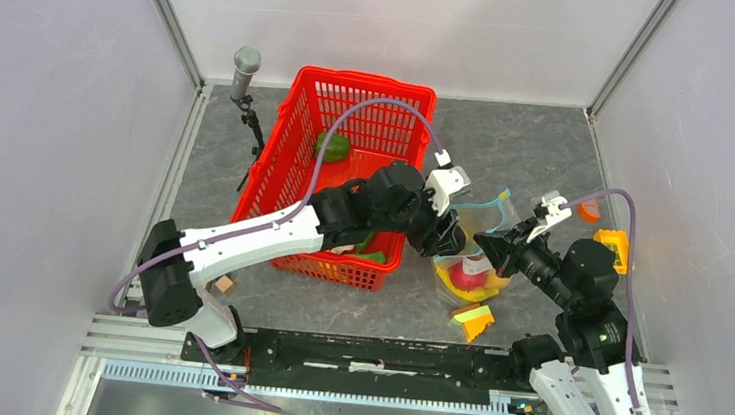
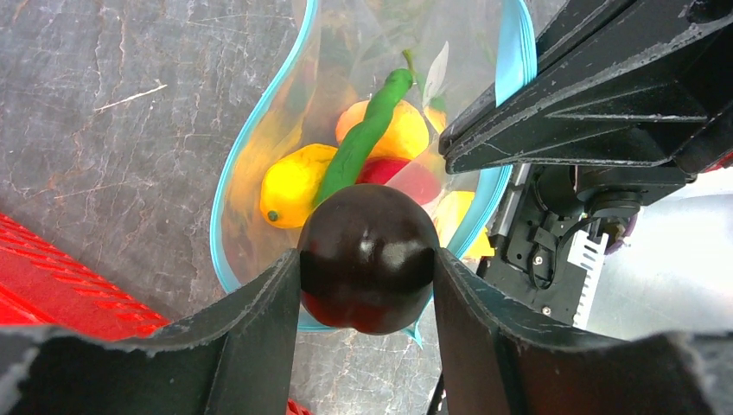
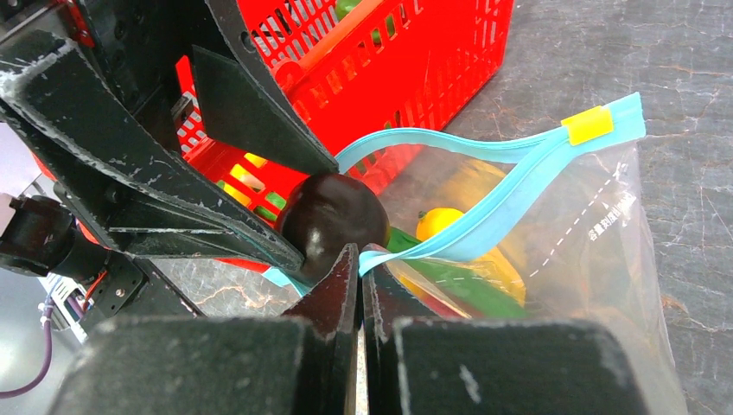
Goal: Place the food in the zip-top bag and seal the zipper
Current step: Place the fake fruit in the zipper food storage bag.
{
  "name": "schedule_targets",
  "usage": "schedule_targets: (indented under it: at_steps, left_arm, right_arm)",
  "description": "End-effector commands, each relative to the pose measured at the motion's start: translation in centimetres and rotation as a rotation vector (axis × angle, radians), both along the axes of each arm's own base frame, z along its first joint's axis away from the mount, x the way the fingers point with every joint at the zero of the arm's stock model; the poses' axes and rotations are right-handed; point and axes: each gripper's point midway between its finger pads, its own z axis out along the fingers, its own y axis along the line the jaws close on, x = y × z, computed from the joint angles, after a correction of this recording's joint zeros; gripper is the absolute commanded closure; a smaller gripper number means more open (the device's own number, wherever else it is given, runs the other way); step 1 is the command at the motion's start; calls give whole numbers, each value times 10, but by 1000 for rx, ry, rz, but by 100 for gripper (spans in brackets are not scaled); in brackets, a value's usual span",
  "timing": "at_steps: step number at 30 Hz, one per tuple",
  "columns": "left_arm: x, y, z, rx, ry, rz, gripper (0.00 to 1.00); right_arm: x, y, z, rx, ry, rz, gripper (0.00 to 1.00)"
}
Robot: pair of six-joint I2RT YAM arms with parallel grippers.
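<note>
My left gripper (image 2: 367, 259) is shut on the dark eggplant (image 2: 367, 285) and holds it just over the open mouth of the clear zip-top bag (image 2: 268, 216). Inside the bag lie a yellow fruit (image 2: 290, 186), a long green pepper (image 2: 363, 138) and a red piece (image 2: 406, 177). My right gripper (image 3: 361, 252) is shut on the light blue zipper strip (image 3: 484, 220) and holds that edge of the mouth up. The eggplant (image 3: 333, 216) sits right beside the right fingertips. In the top view both grippers, left (image 1: 449, 243) and right (image 1: 486, 246), meet at the bag (image 1: 473, 277).
The red lattice basket (image 1: 352, 106) stands left of the bag with a green piece (image 1: 332, 145) inside. A block stack (image 1: 475, 319) lies near the bag's front. A small yellow crate (image 1: 613, 247) sits at the right. A grey microphone stand (image 1: 246, 66) is at the back left.
</note>
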Motion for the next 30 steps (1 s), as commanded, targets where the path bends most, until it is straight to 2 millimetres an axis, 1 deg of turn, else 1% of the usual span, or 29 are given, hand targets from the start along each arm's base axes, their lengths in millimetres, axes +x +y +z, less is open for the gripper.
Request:
schedule_targets:
  at_steps: [1, 4, 6, 7, 8, 11, 14, 15, 16, 17, 20, 21, 23, 25, 26, 27, 28, 30]
  left_arm:
    - [-2, -4, 2, 6, -4, -22, 55]
    - [3, -9, 15, -57, -20, 7, 61]
    - [10, -10, 23, -98, -32, 52, 68]
    - [15, -10, 27, -116, -38, 84, 70]
    - [21, -10, 28, -128, -43, 118, 72]
    - [31, -11, 30, -156, -48, 183, 75]
    - [33, -17, 34, -200, -41, 192, 77]
    - [31, -20, 36, -221, -34, 176, 77]
    - [24, -25, 35, -231, -20, 130, 77]
    - [17, -32, 40, -258, -15, 78, 77]
    - [-11, -46, 39, -276, 33, -103, 69]
    - [-18, -49, 35, -266, 49, -144, 63]
    - [-24, -50, 25, -220, 73, -178, 50]
    - [-21, -47, 14, -168, 84, -160, 38]
    - [-17, -45, 14, -159, 75, -134, 28]
    - [-14, -43, 17, -164, 62, -110, 19]
    - [-12, -39, 23, -183, 48, -88, 15]
    - [-9, -33, 46, -256, 13, -53, 7]
  right_arm:
    - [-3, 6, 24, 34, -96, 42, 97]
    - [-7, 11, 27, 26, -125, 90, 97]
    - [-14, 15, 31, 20, -149, 137, 97]
    - [-18, 18, 34, 21, -163, 167, 97]
    - [-22, 20, 37, 20, -177, 188, 97]
    - [-35, 26, 45, 15, -219, 267, 97]
    - [-47, 30, 48, 13, -252, 333, 97]
    - [-47, 30, 49, 12, -256, 331, 97]
    - [-45, 28, 49, 10, -257, 314, 97]
    - [-41, 25, 48, 9, -251, 285, 97]
    - [-28, 16, 47, 13, -235, 182, 97]
    - [-23, 13, 47, 21, -233, 151, 97]
    - [-18, 10, 47, 35, -230, 116, 97]
    - [-14, 8, 48, 49, -231, 87, 97]
    - [-12, 6, 48, 52, -231, 70, 98]
    - [-10, 4, 48, 53, -230, 54, 97]
    - [-9, 2, 48, 51, -230, 39, 97]
    - [-5, -5, 48, 43, -229, -9, 98]
